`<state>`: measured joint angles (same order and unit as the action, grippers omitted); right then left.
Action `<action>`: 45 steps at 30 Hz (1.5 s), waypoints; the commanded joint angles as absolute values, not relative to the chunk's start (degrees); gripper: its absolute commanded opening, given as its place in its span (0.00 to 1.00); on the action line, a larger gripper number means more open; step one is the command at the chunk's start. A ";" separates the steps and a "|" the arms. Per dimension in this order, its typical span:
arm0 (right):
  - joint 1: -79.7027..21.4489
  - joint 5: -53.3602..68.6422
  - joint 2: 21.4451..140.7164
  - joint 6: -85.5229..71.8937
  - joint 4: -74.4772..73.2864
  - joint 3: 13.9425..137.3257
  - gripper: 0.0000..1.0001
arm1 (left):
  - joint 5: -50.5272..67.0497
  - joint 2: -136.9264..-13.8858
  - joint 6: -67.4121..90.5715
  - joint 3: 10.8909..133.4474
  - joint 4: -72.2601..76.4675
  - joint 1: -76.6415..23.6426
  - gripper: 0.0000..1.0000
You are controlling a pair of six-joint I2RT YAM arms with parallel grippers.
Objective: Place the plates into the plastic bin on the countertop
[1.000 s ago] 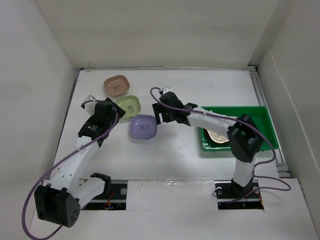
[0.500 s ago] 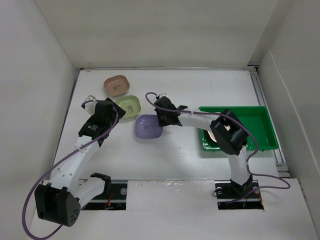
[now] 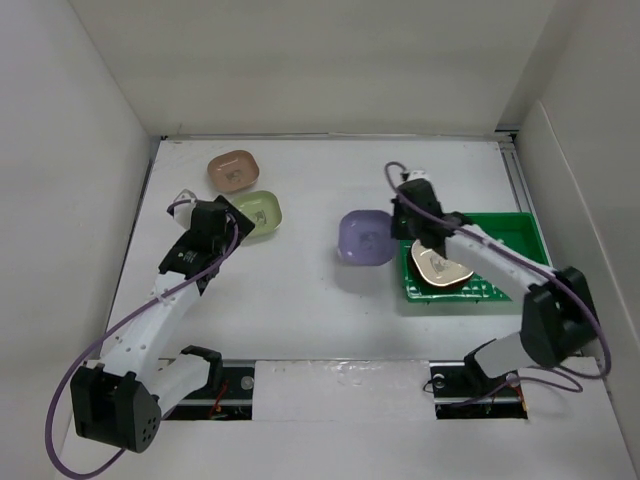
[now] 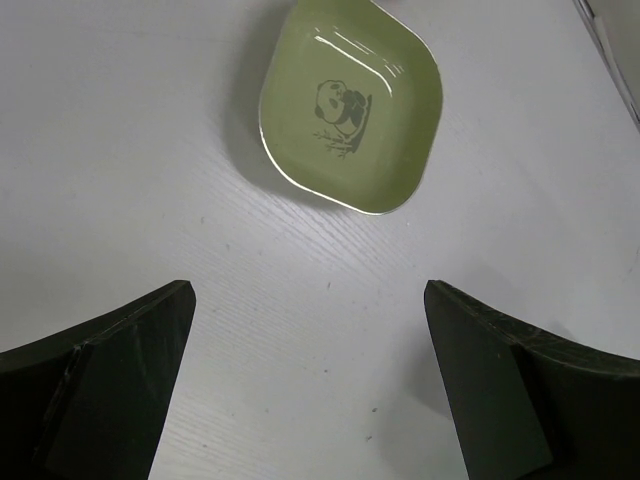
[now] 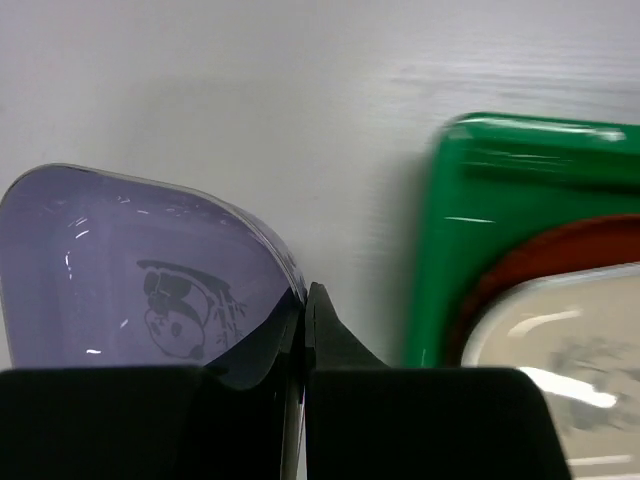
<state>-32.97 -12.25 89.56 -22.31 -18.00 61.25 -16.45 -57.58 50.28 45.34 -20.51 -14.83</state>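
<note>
Now, right gripper [image 5: 305, 335] clamped on bin-side rim of lavender plate [image 5: 140, 270], mid desk [image 3: 300, 300], just left of plastic bin [image 5: 450, 200] at right edge; stiff, light, glossy, probably slippery, so rim pinch; low wall to clear, open room right of cream plate [image 3: 440, 268]; left gripper [image 4: 310, 380] wide over light green plate [image 4: 350, 110].
</note>
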 commanded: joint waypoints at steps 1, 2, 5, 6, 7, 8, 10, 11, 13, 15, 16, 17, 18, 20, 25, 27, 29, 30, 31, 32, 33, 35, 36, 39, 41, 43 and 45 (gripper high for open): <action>-24.47 -12.84 78.25 -19.25 -18.28 56.53 0.00 | -14.68 -57.91 48.78 44.30 -17.58 -14.59 1.00; -22.26 -11.87 75.79 -18.55 -18.28 53.64 0.00 | -14.68 -57.92 48.78 44.30 -16.97 -14.59 1.00; -14.89 -10.55 67.26 -18.02 -19.51 49.07 0.00 | -13.36 -57.92 48.16 43.68 -16.35 -14.59 1.00; -13.29 -11.24 63.41 -19.50 -20.38 48.00 0.00 | -13.36 -57.92 48.16 43.68 -16.35 -14.59 1.00; -11.79 -11.77 61.46 -20.29 -20.39 46.68 0.00 | -13.36 -57.92 48.16 43.68 -16.35 -14.59 1.00; -9.17 -12.56 59.61 -20.91 -20.39 45.28 0.00 | -12.84 -57.92 48.16 43.68 -16.35 -14.59 1.00; -6.34 -13.18 54.87 -23.89 -20.39 41.41 0.00 | -12.83 -57.92 48.16 43.68 -15.83 -14.59 1.00; -4.76 -13.71 53.45 -24.78 -20.39 40.09 0.00 | -12.83 -57.92 48.16 43.68 -15.82 -14.59 1.00; 0.33 -13.10 49.77 -26.97 -19.87 36.14 0.00 | -12.31 -57.92 47.64 43.68 -15.82 -14.59 1.00; 4.72 -10.29 47.82 -27.51 -17.68 33.59 0.00 | -12.30 -57.92 47.64 43.68 -15.82 -14.59 1.00; 5.79 -9.50 47.20 -27.51 -17.14 31.66 0.00 | -12.30 -57.92 47.11 43.68 -15.82 -14.59 1.00; 6.58 -9.49 47.20 -28.21 -17.14 31.12 0.00 | -11.78 -57.92 47.11 43.68 -15.82 -14.59 1.00; 7.11 -9.49 47.20 -28.82 -17.14 30.59 0.00 | -11.78 -57.40 47.11 43.68 -15.82 -14.59 1.00; 7.65 -7.92 47.20 -29.52 -16.52 30.59 0.00 | -11.78 -57.39 47.11 43.15 -15.82 -14.59 1.00; 7.65 -4.58 46.77 -29.53 -15.91 31.11 0.65 | -11.25 -57.39 46.59 43.15 -15.29 -14.59 1.00; 7.65 -4.57 43.79 -30.14 -18.01 31.73 0.94 | -11.25 -57.39 46.58 43.15 -15.29 -14.59 1.00; 7.12 -4.57 40.97 -30.15 -18.54 32.34 1.00 | -11.25 -57.39 46.58 42.63 -14.68 -14.59 1.00; 7.12 -4.57 39.74 -30.15 -18.54 32.34 1.00 | -11.25 -57.39 46.58 42.63 -14.16 -14.59 1.00; 6.42 -4.05 37.81 -29.54 -18.54 33.04 1.00 | -11.25 -57.39 46.58 42.63 -14.15 -14.59 1.00; 5.72 -4.04 37.27 -29.53 -18.54 33.05 1.00 | -11.25 -57.91 47.10 42.63 -14.15 -14.59 1.00; 3.89 -3.35 37.27 -28.57 -18.54 33.83 1.00 | -11.25 -57.92 47.11 42.10 -13.63 -14.59 1.00; 1.33 -4.73 39.01 -27.17 -18.54 35.59 1.00 | -11.25 -59.58 47.11 42.10 -13.62 -14.59 1.00; -1.47 -5.79 40.07 -27.16 -18.54 36.29 1.00 | -11.25 -59.59 47.63 42.10 -13.62 -14.59 1.00; -5.87 -8.61 43.94 -26.54 -19.16 37.97 1.00 | -12.03 -60.82 47.64 42.63 -13.62 -14.59 1.00; -11.06 -8.61 45.17 -26.54 -16.97 38.50 1.00 | -13.26 -61.60 48.34 43.15 -13.62 -14.59 1.00; -16.84 -8.61 46.05 -26.02 -12.60 38.50 1.00 | -15.37 -63.45 49.48 43.68 -12.92 -14.59 1.00; -20.55 -8.61 48.50 -24.36 -10.64 38.50 1.00 | -17.91 -67.66 49.48 45.78 -12.92 -14.59 1.00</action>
<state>-16.08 -7.62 46.98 -26.72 -17.54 36.29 -13.72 -64.16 48.53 43.27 -14.46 -14.83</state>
